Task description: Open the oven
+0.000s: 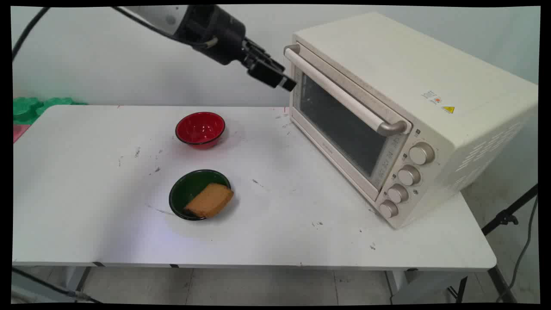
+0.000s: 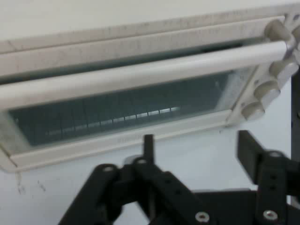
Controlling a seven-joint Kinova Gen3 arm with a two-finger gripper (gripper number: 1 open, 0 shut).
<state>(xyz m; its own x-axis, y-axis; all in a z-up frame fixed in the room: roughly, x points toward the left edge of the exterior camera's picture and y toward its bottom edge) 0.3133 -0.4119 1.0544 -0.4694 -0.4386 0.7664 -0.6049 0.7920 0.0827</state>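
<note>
On the white table we count two bowls, nearest one green bowl holding one slice of bread, behind it one red bowl, one cream oven at right with four knobs, our pincer open, holding nothing, just beside the oven's door handle.

We can read no words or numbers anywhere. On the toaster oven, well beyond the gripper on the oven's top, we make out a yellow triangular warning sign and, beside it, a small white label whose print is too small to read.
</note>
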